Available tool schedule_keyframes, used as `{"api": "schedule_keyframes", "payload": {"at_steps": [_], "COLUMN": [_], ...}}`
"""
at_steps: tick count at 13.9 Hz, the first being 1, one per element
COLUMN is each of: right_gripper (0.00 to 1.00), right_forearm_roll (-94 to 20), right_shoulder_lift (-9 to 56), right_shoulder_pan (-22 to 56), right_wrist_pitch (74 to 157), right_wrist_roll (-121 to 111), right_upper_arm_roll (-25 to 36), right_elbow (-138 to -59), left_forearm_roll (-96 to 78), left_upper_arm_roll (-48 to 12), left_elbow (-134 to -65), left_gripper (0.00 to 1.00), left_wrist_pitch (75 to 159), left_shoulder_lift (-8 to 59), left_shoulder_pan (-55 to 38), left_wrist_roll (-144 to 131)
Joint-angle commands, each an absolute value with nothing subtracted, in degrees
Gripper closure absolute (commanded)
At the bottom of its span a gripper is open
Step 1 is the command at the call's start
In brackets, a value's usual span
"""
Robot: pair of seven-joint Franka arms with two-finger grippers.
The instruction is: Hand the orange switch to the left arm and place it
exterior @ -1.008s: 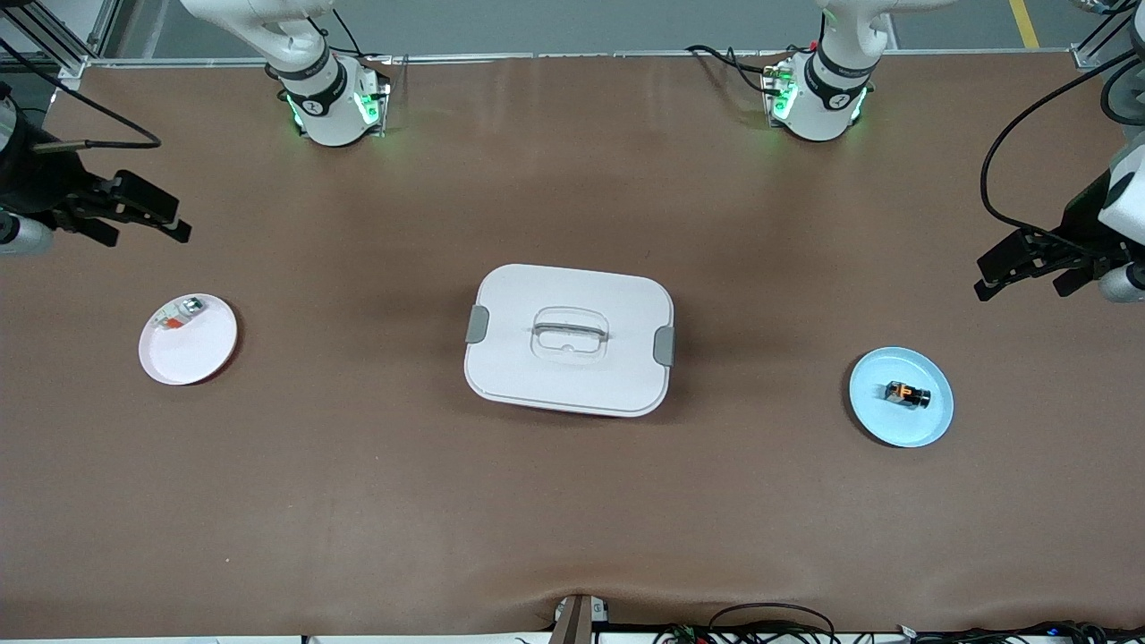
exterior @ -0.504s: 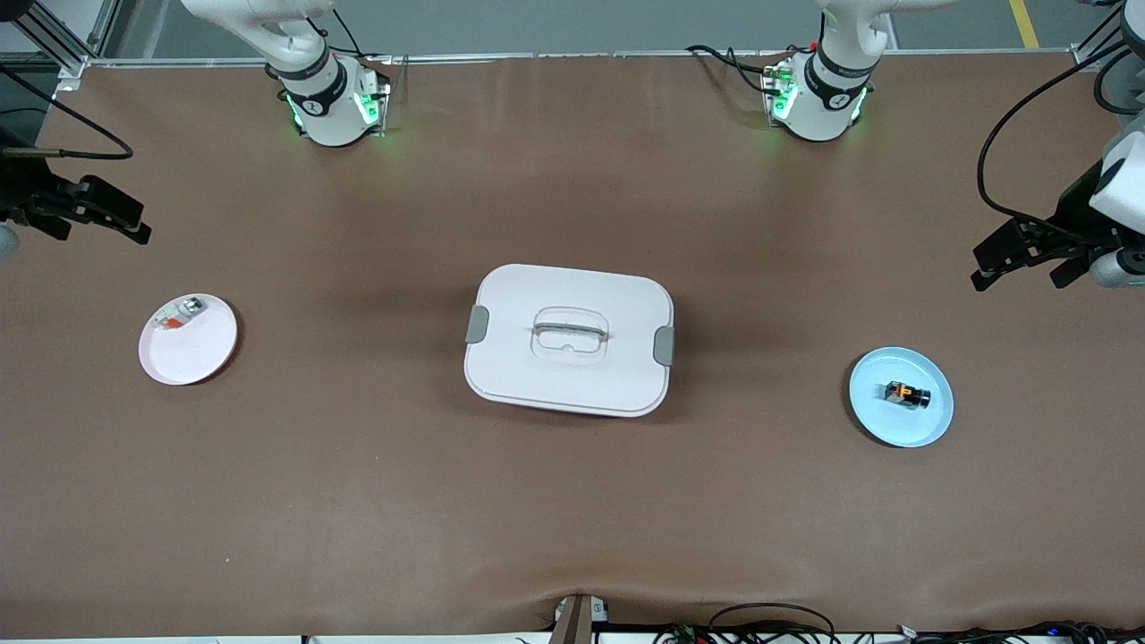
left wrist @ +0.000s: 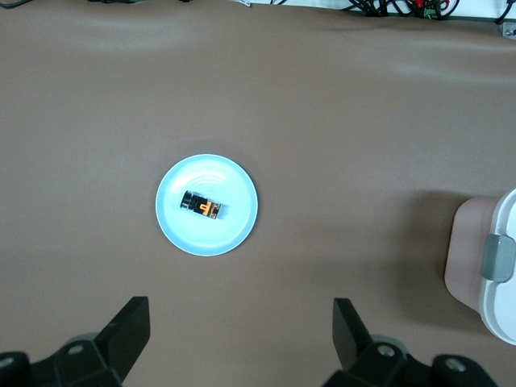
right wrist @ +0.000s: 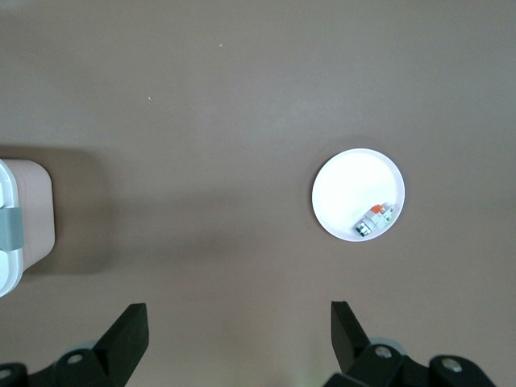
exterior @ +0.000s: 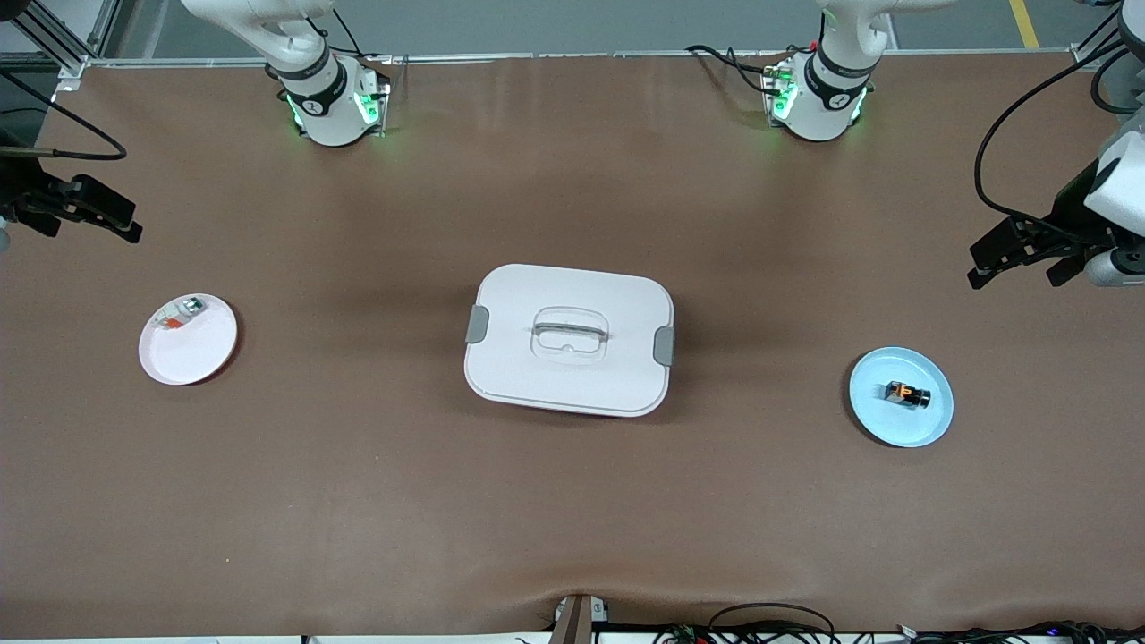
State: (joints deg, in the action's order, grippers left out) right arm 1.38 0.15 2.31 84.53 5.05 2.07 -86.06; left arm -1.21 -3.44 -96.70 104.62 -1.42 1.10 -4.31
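Observation:
The orange switch [exterior: 906, 394] lies on its side on a light blue plate [exterior: 899, 431] toward the left arm's end of the table. It also shows in the left wrist view [left wrist: 201, 205]. The white box [exterior: 537, 376] stands in the middle of the table, lid shut. My left gripper [exterior: 1020, 268] hangs open and empty over bare table at the left arm's end, apart from the blue plate; it also shows in the left wrist view [left wrist: 239, 310]. My right gripper [exterior: 85, 224] hangs open and empty over the table edge at the right arm's end; it also shows in the right wrist view [right wrist: 238, 314].
A pale pink plate [exterior: 192, 358] toward the right arm's end holds a small silver-and-orange-red clear part [exterior: 179, 315]. The plate [right wrist: 347, 181] and the part [right wrist: 372, 219] show in the right wrist view. Cables lie along the table's front edge.
My right gripper has moved outward toward the right arm's end of the table. My left gripper has shifted slightly. The switch, plates and box have not moved.

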Motion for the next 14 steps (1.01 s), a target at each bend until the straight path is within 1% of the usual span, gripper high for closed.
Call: {"api": "schedule_keyframes", "payload": {"at_steps": [1, 3, 12, 14], "right_gripper": [0.0, 0.0, 0.0, 0.0], "right_forearm_roll": [2.5, 2.3, 1.5, 1.3], "right_shoulder_lift": [-0.1, -0.2, -1.4, -1.3], "right_shoulder_pan": [2.0, 1.9, 1.9, 1.5], "right_wrist_pitch": [82.5, 82.2, 80.8, 80.9], "right_wrist_roll": [6.3, 9.5, 9.8, 9.8], "right_upper_arm_roll": [1.5, 1.6, 1.1, 1.2], "right_elbow": [-85.3, -85.2, -85.6, -85.6], "left_forearm_roll": [-1.4, -1.4, -1.4, -1.3], "left_upper_arm_roll": [-3.7, -3.7, -3.8, -3.7], "left_elbow": [-96.9, -96.9, -96.9, -96.9], "left_gripper": [0.0, 0.0, 0.0, 0.0], "left_wrist_pitch": [103.8, 103.7, 103.7, 101.6], "left_shoulder_lift": [-2.5, -2.5, -2.5, -2.3], "left_shoulder_pan": [1.2, 1.2, 1.2, 1.2], "left_wrist_roll": [-4.0, -4.0, -3.5, -3.4]}}
